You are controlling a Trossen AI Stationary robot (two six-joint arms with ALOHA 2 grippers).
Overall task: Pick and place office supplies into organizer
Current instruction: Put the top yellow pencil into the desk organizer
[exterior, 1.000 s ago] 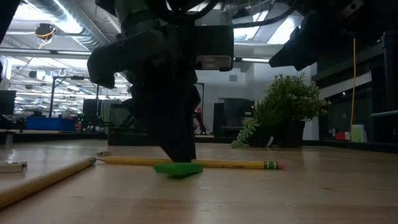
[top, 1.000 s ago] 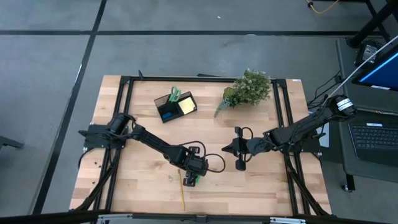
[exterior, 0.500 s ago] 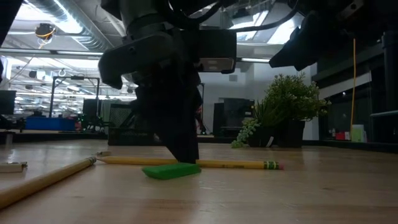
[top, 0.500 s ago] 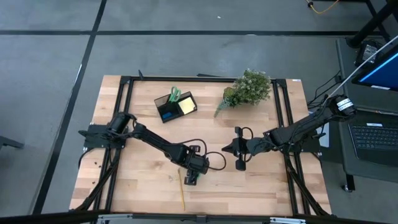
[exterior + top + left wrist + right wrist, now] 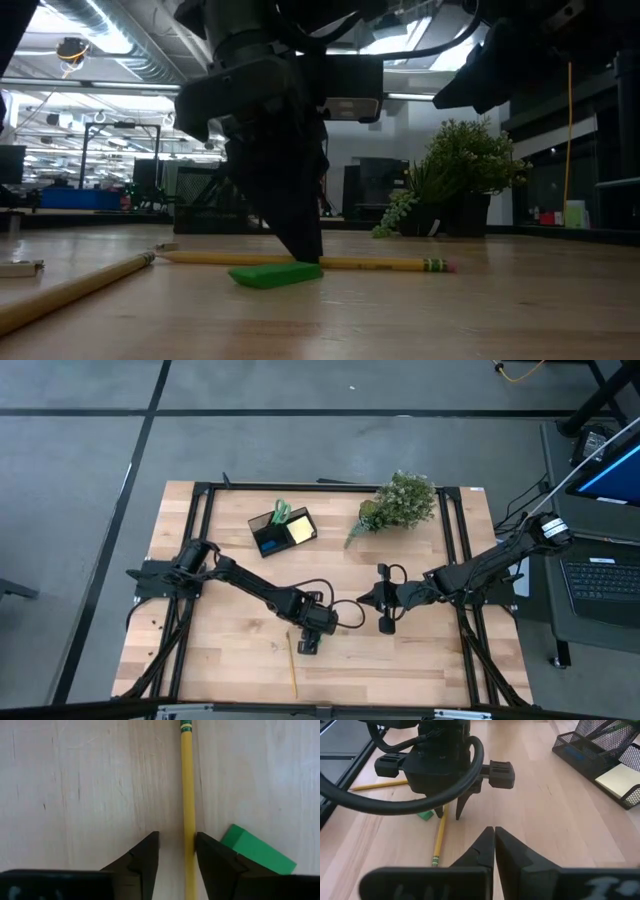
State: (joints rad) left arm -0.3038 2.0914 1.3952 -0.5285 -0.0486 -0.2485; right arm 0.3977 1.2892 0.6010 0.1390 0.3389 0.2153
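Note:
My left gripper (image 5: pixel 175 851) points down at the table, open by a narrow gap, at mid-table (image 5: pixel 307 642). A yellow pencil (image 5: pixel 188 795) lies flat in that gap, close along one finger's inner side. The small green block (image 5: pixel 257 852) lies flat on the wood just outside that finger, also seen in the low view (image 5: pixel 275 273). A second pencil (image 5: pixel 292 675) lies nearer the near edge. The black mesh organizer (image 5: pixel 283 528) stands on the far side with green scissors and the yellow sticky pad (image 5: pixel 620 777) in it. My right gripper (image 5: pixel 494 845) hovers shut to the left gripper's right (image 5: pixel 362 600). My left gripper comes from above with its fingers on either side of the pencil's shaft (image 5: pixel 188 837), along its length. The pencil lies flat on the table. Whether the nearer finger (image 5: pixel 212 860) touches the pencil, I cannot tell.
A leafy potted plant (image 5: pixel 400 502) stands at the far right of the table. Black rails (image 5: pixel 205 540) run along the table's left and right sides. Bare wood stretches between the organizer and both grippers.
My left gripper has shifted a little toward the table's right and far side. The green block, which sat tilted right under the fingertips, now lies flat on the wood beside them.

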